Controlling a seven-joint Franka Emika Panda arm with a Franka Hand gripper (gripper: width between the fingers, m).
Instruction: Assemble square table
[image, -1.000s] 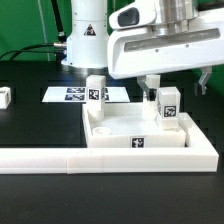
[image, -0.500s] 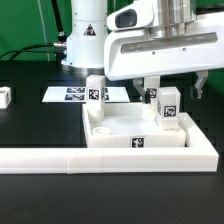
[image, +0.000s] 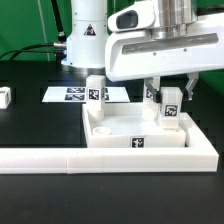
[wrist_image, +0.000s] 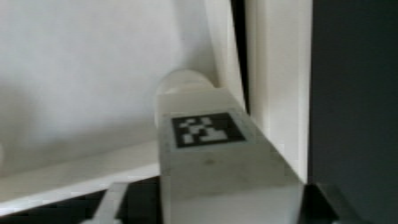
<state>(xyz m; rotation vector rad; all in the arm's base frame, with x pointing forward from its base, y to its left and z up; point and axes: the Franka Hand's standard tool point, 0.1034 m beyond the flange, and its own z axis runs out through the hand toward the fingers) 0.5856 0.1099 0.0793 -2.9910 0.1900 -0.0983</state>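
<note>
On the black counter (image: 40, 125), the white plastic square slab (image: 118, 128) sits in the corner of a long white L-shaped rail (image: 60, 158). Small white tagged leg blocks stand upright at its corners. The jaws are closing on the leg block (image: 170, 103) on the exterior view's right.

Square table slab (image: 135, 125): centre, with the L-shaped rail (image: 60, 157) before it and along the exterior view's right.
On slab: left leg block (image: 95, 90), rear corner. Right leg block (image: 169, 104), front right corner, between the gripper's jaws.
Behind slab: marker board (image: 68, 95).
Far left on the table: stray leg block (image: 5, 97).
</note>
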